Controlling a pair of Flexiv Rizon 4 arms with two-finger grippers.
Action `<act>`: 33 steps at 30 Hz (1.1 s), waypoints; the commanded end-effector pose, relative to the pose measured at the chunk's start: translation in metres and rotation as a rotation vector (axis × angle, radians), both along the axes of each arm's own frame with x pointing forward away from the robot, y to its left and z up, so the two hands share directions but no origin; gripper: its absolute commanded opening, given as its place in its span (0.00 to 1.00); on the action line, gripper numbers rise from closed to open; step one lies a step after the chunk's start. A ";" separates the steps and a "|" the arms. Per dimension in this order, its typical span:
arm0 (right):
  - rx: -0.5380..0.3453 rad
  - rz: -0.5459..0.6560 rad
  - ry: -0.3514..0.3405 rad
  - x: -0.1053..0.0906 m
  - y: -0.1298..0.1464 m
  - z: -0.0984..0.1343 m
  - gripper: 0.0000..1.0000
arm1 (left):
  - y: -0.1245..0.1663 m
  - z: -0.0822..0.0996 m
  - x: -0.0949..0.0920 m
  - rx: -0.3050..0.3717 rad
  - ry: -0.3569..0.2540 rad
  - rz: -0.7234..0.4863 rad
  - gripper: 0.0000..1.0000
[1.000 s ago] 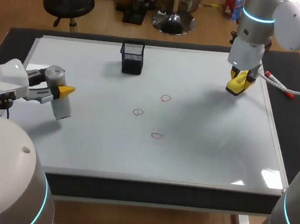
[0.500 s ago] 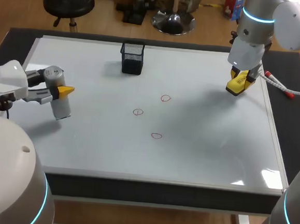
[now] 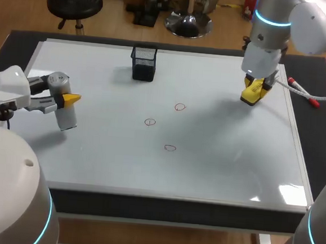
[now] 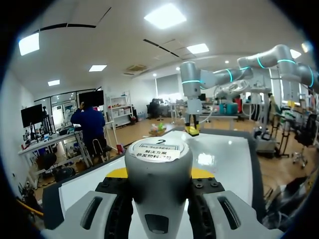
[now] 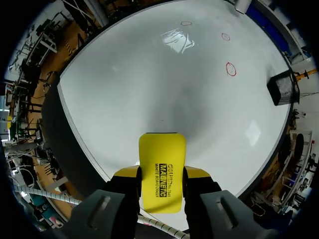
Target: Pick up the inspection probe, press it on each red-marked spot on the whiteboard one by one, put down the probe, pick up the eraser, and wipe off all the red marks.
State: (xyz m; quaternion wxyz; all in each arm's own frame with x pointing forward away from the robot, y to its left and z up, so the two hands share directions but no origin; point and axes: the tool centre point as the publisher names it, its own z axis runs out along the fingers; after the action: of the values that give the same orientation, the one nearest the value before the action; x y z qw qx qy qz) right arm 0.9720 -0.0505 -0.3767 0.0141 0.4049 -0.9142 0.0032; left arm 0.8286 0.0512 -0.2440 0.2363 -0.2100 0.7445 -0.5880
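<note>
My left gripper (image 3: 68, 100) hovers over the whiteboard's (image 3: 222, 160) left side, shut on the grey cylindrical inspection probe (image 3: 62, 100), which stands roughly upright in its grip. In the left wrist view the probe (image 4: 158, 172) fills the space between the fingers. My right gripper (image 3: 255, 89) hangs above the board's far right part, shut on the yellow eraser (image 3: 251, 94). The right wrist view shows that eraser (image 5: 162, 172) clamped between its yellow fingertips. Three small red circles (image 3: 179, 107), (image 3: 150, 121), (image 3: 170, 148) mark the middle of the board.
A black mesh pen holder (image 3: 144, 63) stands at the board's far middle. A red-capped marker (image 3: 302, 91) lies off the board's right edge, just beyond my right gripper.
My right gripper has shifted a little to the left with the eraser. The left arm and the probe have stayed put.
</note>
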 end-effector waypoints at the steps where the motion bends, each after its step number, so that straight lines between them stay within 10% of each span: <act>1: -0.033 0.041 -0.006 -0.009 0.028 0.005 0.00 | -0.002 0.000 0.000 0.000 -0.003 0.006 0.00; 33: -0.087 0.590 -0.002 -0.079 0.241 -0.005 0.00 | -0.002 0.000 0.000 0.000 -0.003 0.006 0.00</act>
State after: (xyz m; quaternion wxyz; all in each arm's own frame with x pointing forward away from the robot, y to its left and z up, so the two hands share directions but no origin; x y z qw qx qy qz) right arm 0.8906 0.1756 -0.3751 0.0033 0.6514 -0.7583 0.0260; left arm 0.8285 0.0510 -0.2439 0.2361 -0.2102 0.7447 -0.5878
